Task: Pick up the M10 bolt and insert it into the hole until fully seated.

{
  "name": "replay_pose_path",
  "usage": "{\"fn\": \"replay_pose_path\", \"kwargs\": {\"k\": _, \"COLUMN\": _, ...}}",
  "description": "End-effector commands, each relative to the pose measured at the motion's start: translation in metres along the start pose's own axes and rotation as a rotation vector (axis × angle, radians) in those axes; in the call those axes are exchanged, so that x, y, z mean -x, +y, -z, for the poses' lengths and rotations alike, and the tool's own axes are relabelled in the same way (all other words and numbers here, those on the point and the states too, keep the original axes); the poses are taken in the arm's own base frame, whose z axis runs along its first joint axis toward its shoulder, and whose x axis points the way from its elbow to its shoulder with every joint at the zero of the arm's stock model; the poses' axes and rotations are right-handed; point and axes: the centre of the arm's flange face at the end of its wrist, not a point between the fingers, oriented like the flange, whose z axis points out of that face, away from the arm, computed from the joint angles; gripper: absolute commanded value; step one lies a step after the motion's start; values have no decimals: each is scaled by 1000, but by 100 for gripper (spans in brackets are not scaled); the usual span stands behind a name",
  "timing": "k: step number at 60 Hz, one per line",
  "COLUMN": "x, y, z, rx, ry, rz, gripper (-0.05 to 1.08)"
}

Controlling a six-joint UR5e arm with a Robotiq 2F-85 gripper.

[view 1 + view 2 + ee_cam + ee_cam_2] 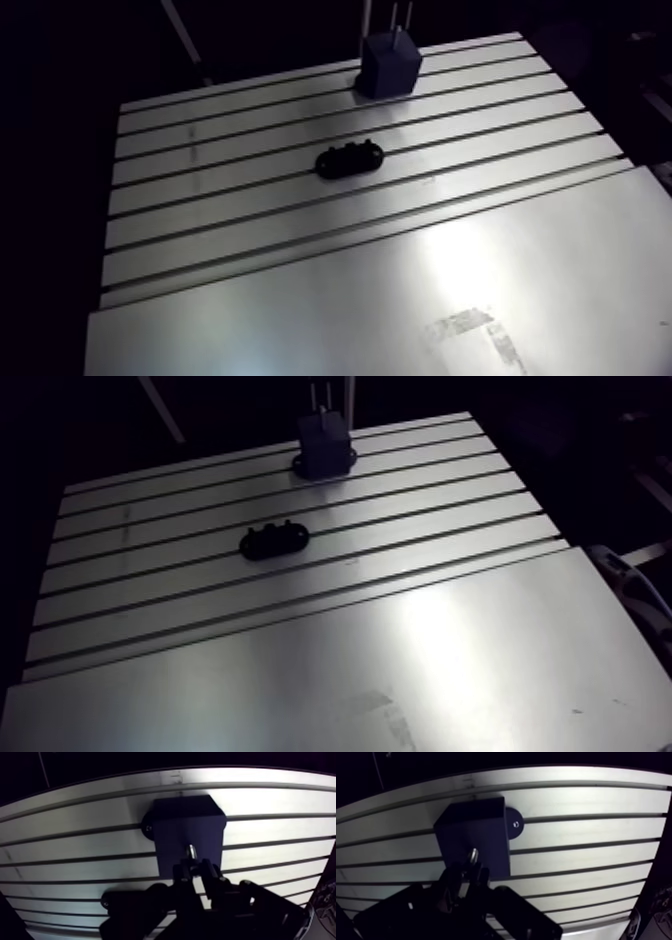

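So the gripper [195, 868] is clamped on the bolt [191, 851]. In the wrist view the two fingers [181, 875] sit close together with the shiny end of the bolt poking out just ahead of them, right over the top face of the dark blue block [185, 822]. In the arm view that block is at the upper middle of the frame, at the far end of the table [500, 260], and the black holder [350, 159] lies by itself near the centre, well apart from it.

My read is that this is the insertion step. I can't see the hole, since the bolt covers it, and I can't tell if the tip is in or only touching the face.

What I'd do here:
- keep the bolt square to the block's top, because any tilt will jam it at the rim
- go straight down slowly, and nudge sideways if it catches
- don't let go until the head sits flat on the block
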Motion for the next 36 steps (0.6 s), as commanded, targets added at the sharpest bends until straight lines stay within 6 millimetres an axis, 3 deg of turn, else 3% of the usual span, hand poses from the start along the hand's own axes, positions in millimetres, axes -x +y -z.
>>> {"fn": "replay_pose_path", "kwargs": {"k": 1, "x": 1, "y": 0, "z": -1, "rx": 4, "ry": 3, "rz": 1, "gripper": 106}}
{"fn": "replay_pose_path", "kwargs": {"k": 6, "x": 1, "y": 1, "z": -2, "rx": 8, "ry": 0, "rz": 1, "gripper": 95}}
{"fn": "replay_pose_path", "kwargs": {"k": 7, "x": 1, "y": 1, "z": -1, "rx": 8, "ry": 2, "rz": 1, "gripper": 84}}
{"fn": "replay_pose_path", "kwargs": {"k": 8, "x": 2, "y": 1, "z": 0, "rx": 8, "ry": 2, "rz": 0, "gripper": 57}}
{"fn": "replay_pose_path", "kwargs": {"k": 9, "x": 2, "y": 1, "z": 0, "rx": 10, "ry": 2, "rz": 1, "gripper": 22}}
{"fn": "replay_pose_path", "kwargs": {"k": 10, "x": 2, "y": 1, "z": 0, "rx": 10, "ry": 2, "rz": 1, "gripper": 22}}
{"fn": "replay_pose_path", "kwargs": {"k": 11, "x": 3, "y": 0, "z": 1, "rx": 10, "ry": 4, "rz": 1, "gripper": 2}}
{"fn": "replay_pose_path", "kwargs": {"k": 36, "x": 9, "y": 1, "z": 3, "rx": 4, "ry": 5, "rz": 7, "gripper": 0}}
